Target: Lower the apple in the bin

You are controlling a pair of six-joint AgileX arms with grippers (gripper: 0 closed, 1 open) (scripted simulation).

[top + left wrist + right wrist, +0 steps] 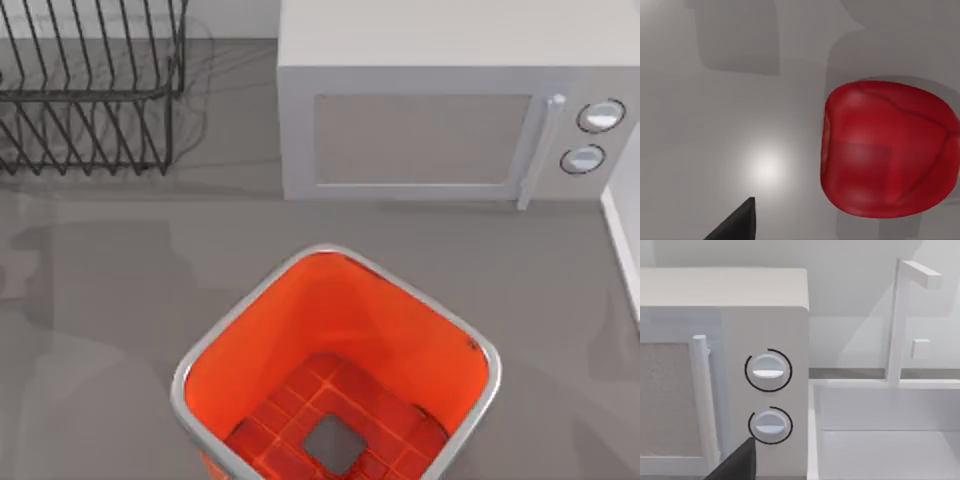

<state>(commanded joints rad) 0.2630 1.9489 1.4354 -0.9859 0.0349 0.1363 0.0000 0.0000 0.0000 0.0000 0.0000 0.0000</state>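
1. Black wire rack point(90, 90) sits at the far left of the grey table point(100, 300) in the top view, well apart from everything else, casting thin line shadows on the tabletop.
2. Left wrist view looks straight down on the grey tabletop with a glossy red rounded apple point(887, 150) lying on it. One dark fingertip of the left gripper point(735, 225) pokes into the edge of that view, apart from the apple, not touching it. Can't tell whether those fingers are spread or closed, since just the one tip shows.
3. Middle of the top view, near edge: the large orange-red square bin with rounded corners and a silver-grey metal rim point(250, 300). Gridded floor, grey square at the centre, and nothing lying inside it.
4. Behind the bin, against the back, stands a boxy white microwave point(420, 130) with a vertical bar handle and two round knobs point(600, 116) on its right side. It's clear of the bin, bare table between them.
5. Right wrist view faces the microwave's knobs point(768, 371) head-on, with a white sink basin point(885, 430) and its tall white faucet point(900, 320) just beside the microwave.
6. Right gripper point(737, 465) shows the same way, a single dark fingertip; can't tell its state either.
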